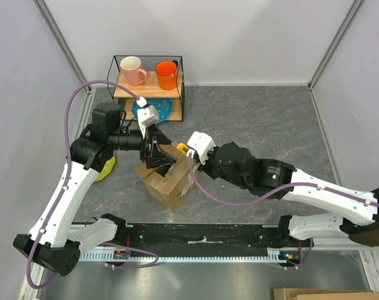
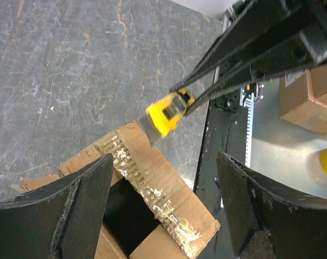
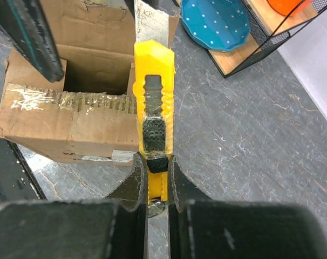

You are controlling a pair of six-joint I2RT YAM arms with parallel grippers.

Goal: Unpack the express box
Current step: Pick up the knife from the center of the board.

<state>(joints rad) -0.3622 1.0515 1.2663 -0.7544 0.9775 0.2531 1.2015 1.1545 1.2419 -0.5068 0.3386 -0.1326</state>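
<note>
The express box [image 1: 167,182] is a brown carton in the middle of the table with its top flaps open and a dark inside. My left gripper [image 1: 157,156] hangs open just over the opening, one finger either side of a taped flap [image 2: 169,194]. My right gripper [image 1: 189,153] is shut on a yellow utility knife [image 3: 154,91] and holds it at the box's far right edge, blade [image 3: 151,21] out past the rim. The knife also shows in the left wrist view [image 2: 166,113]. The box's side and opening show in the right wrist view [image 3: 72,113].
A wire rack [image 1: 179,94] at the back holds a pink mug [image 1: 133,70], an orange mug [image 1: 167,75] and a teal dotted plate [image 1: 153,110]. A yellow object [image 1: 106,169] lies left of the box under the left arm. Spare cartons [image 2: 309,97] sit off the table's near edge.
</note>
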